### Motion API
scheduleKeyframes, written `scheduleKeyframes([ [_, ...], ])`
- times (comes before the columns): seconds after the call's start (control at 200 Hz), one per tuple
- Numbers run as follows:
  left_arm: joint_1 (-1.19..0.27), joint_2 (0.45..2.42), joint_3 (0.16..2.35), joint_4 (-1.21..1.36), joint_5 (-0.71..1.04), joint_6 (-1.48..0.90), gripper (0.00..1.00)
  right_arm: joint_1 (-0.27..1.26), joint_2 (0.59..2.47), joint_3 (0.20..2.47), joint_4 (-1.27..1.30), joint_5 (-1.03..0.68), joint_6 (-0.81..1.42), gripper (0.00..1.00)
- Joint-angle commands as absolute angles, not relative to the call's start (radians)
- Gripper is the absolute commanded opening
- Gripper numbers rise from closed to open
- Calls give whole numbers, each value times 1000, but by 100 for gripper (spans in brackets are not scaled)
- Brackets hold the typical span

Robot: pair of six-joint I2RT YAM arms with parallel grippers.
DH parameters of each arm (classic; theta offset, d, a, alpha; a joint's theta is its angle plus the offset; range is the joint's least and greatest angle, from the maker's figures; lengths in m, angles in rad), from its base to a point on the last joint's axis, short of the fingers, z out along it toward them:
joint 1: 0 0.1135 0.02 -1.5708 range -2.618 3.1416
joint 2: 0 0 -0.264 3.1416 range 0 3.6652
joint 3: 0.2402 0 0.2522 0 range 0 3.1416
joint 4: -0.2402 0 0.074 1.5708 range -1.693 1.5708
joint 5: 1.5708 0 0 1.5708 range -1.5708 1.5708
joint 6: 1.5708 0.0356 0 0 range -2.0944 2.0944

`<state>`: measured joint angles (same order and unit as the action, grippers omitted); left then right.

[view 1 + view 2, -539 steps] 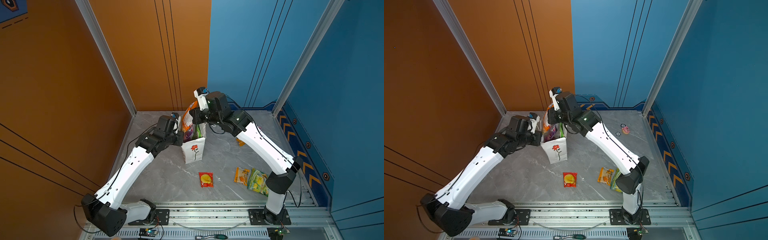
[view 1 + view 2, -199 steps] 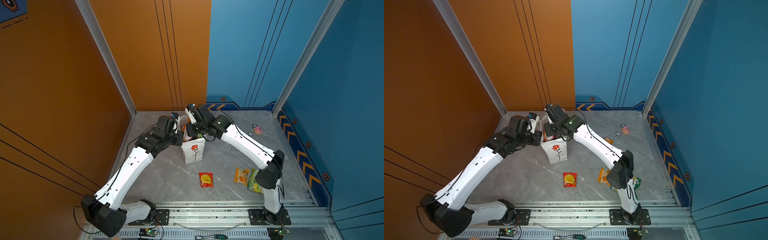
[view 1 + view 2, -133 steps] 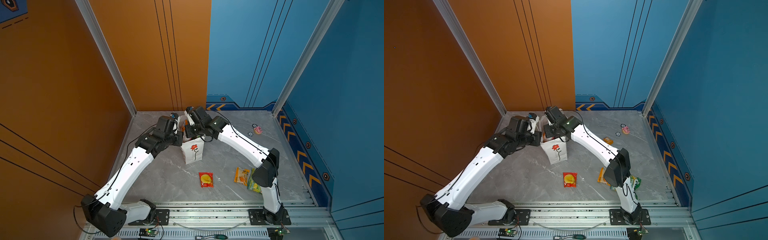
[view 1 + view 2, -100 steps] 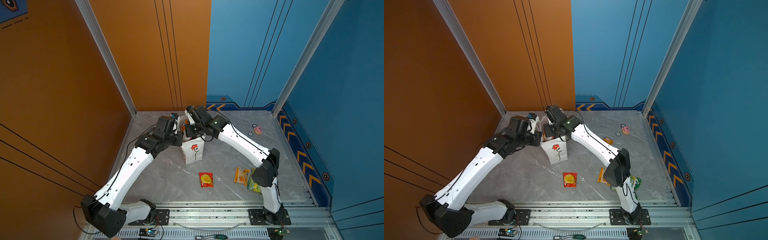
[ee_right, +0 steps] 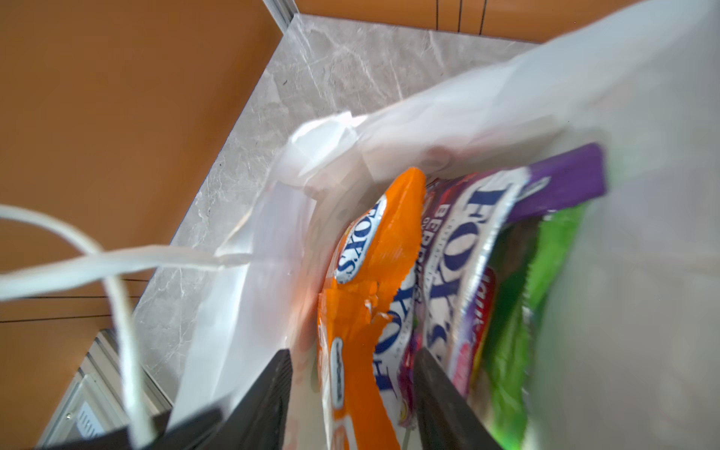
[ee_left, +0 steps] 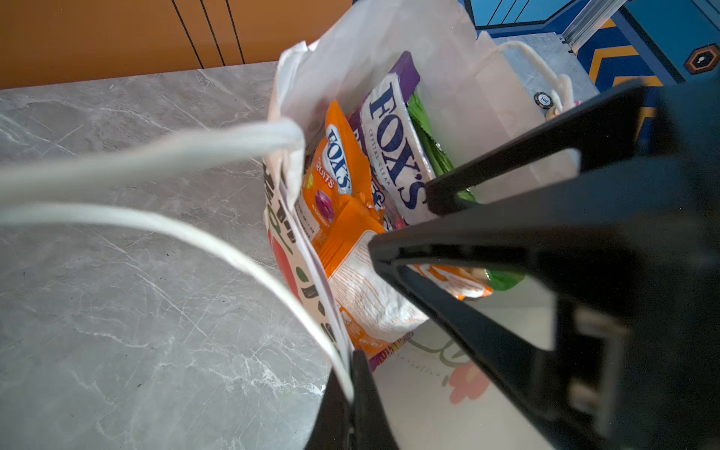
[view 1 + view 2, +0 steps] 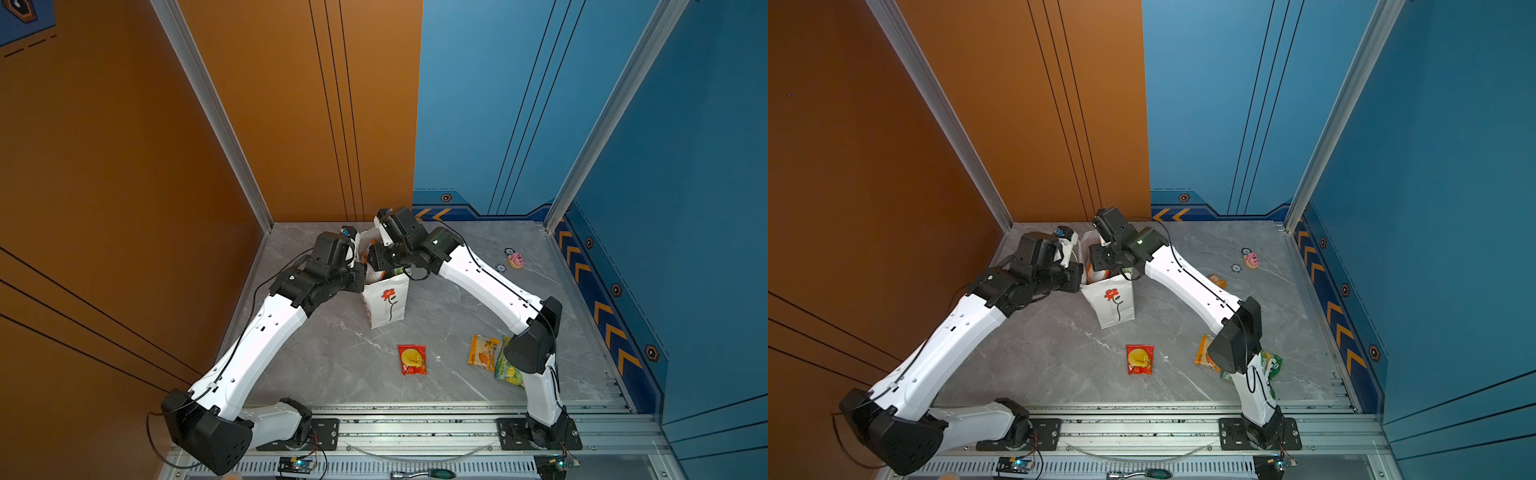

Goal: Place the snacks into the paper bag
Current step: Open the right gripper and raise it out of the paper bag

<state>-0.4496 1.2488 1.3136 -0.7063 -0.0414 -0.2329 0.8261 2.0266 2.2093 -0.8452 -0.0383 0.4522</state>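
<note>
My right gripper [image 5: 350, 362] has just let go inside the tall white paper carrier bag [image 7: 386, 305], leaving the crinkly orange Fox's packet [image 5: 362, 311] there. My left gripper [image 6: 352, 382] stays clenched on its white cord handle [image 6: 156, 156]. The small red plastic packet [image 7: 412, 359] looks next.

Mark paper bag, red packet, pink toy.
paper bag [image 7: 386, 309], in a top view, printed side wall
red packet [image 7: 412, 357], in a top view, yellow circle
pink toy [image 7: 516, 260], in a top view, its middle
</note>
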Motion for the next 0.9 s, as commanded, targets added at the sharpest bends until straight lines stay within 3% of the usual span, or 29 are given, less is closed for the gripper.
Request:
scheduleKeyframes([
  [0.0,-439,1214,1322,-643,-46,-239,0,815,1912,2198,-866,33,454,57],
  [0.42,-434,1218,1322,-644,-48,-236,0,803,1675,1963,-755,104,472,62],
  [0.686,-432,1215,1322,-645,-53,-235,0,728,1467,1655,-565,44,596,62],
  [0.896,-428,1212,1321,-644,-62,-232,0,683,1275,1452,-534,145,608,63],
])
